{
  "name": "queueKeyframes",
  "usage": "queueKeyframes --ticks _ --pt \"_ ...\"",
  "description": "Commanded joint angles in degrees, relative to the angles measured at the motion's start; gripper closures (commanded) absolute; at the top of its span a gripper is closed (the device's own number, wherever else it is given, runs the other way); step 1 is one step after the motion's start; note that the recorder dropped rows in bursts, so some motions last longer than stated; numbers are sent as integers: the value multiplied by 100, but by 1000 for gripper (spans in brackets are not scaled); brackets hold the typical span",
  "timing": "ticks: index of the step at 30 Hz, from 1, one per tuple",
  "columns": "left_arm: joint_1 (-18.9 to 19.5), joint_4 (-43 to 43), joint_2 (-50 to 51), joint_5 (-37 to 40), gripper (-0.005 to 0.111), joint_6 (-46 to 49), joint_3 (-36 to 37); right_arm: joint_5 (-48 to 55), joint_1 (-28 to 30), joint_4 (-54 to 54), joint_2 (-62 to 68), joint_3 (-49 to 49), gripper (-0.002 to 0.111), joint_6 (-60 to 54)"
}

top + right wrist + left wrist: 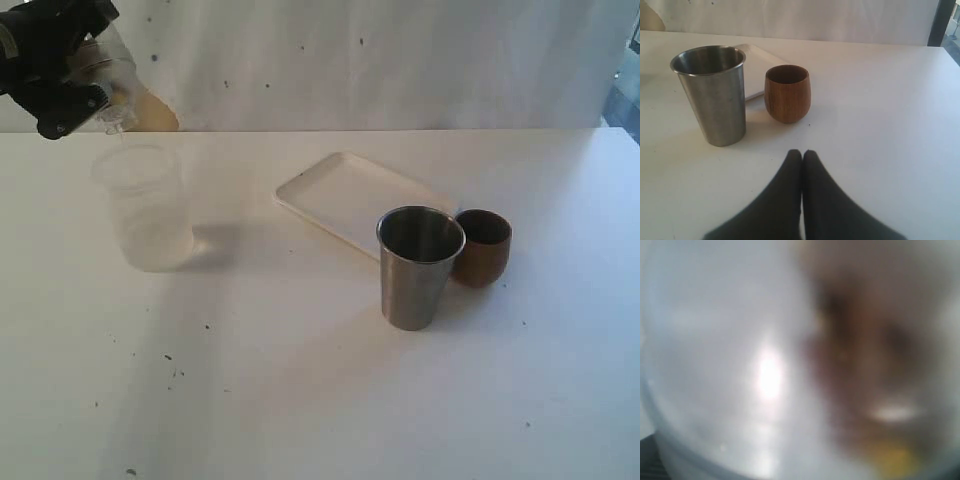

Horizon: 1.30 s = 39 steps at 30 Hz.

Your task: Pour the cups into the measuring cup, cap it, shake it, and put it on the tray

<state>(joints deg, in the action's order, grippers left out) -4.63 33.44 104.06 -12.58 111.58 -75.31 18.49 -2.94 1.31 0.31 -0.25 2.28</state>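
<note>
The left gripper [80,90] is clamped around a clear plastic cup [108,70], held tilted just above the tall clear plastic measuring cup [145,205], which is stood near the white table's [300,380] far left corner. The right gripper [801,156] is closed and empty.

Brushed steel tumbler [420,265], smooth wooden cup [484,247]

The steel tumbler [418,275] is silver-grey, the wooden cup [484,250] grained brown, tray [335,195] and table [300,390] white.
</note>
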Motion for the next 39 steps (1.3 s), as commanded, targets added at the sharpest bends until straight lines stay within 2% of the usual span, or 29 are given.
queueKeyframes --ticks 1,26,34,39 --pt "-17 -79 -71 -135 107 -43 -73 -50 11 4 -31 25 108 112" --pt "-17 -77 -71 -157 107 -43 -73 -50 11 4 -31 25 108 89" --pt "-17 44 -71 -255 107 226 -73 -50 11 4 -31 25 108 89" --pt "-17 44 -71 -20 107 253 -73 -50 11 4 -31 25 108 89"
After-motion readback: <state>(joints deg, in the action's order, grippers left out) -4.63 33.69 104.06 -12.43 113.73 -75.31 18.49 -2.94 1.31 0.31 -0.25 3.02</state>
